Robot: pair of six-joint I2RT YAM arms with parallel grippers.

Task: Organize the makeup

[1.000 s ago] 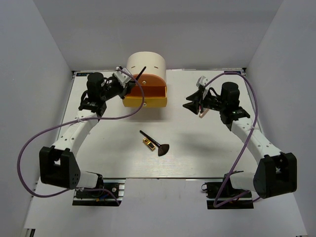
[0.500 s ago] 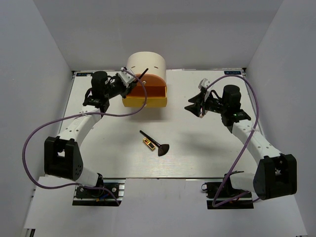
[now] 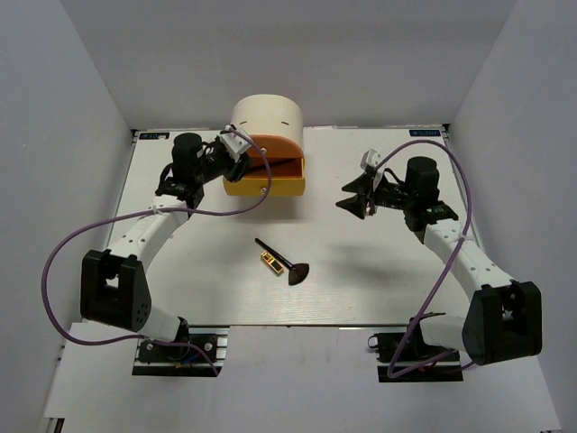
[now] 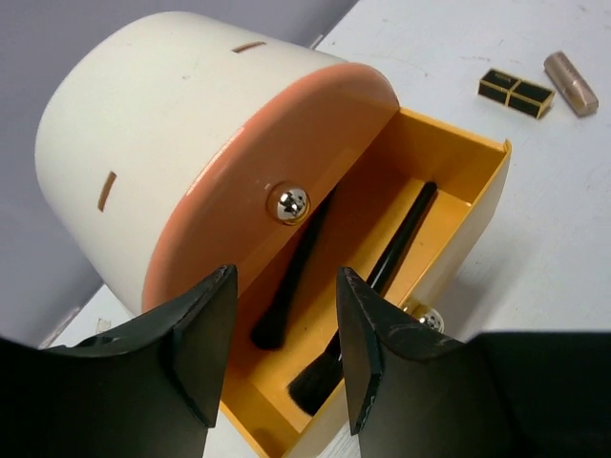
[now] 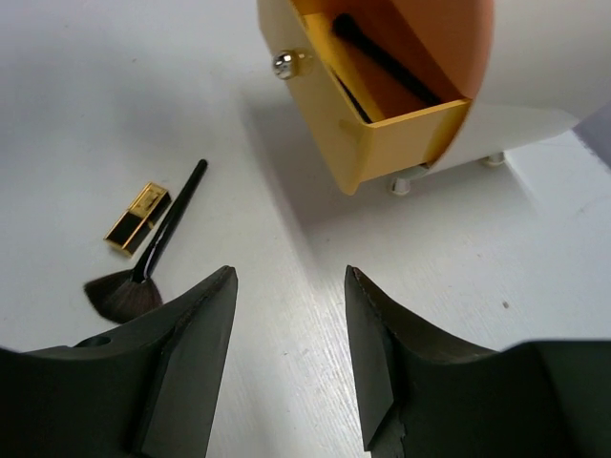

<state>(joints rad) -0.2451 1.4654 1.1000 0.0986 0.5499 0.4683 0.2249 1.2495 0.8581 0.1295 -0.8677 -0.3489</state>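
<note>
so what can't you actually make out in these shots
Left wrist: head of one brush partly behind the left fingers; the other's far end under the upper front.
Right wrist: box cut off by top and right edges.
Top: drawer contents too small, left gripper overlapping.

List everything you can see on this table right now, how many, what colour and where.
organizer box: one, cream, far side of the white table
lower drawer: one, yellow, pulled open
brushes: two, black, inside that drawer
fan brush: one, black, mid-table
lipsticks: two, gold-black, one beside the fan brush, one beside the pinkish stick
stick: one, pinkish, on the table, left wrist view only
left fingers: two, black, open, by the box
right fingers: two, black, open, right of the box
</note>
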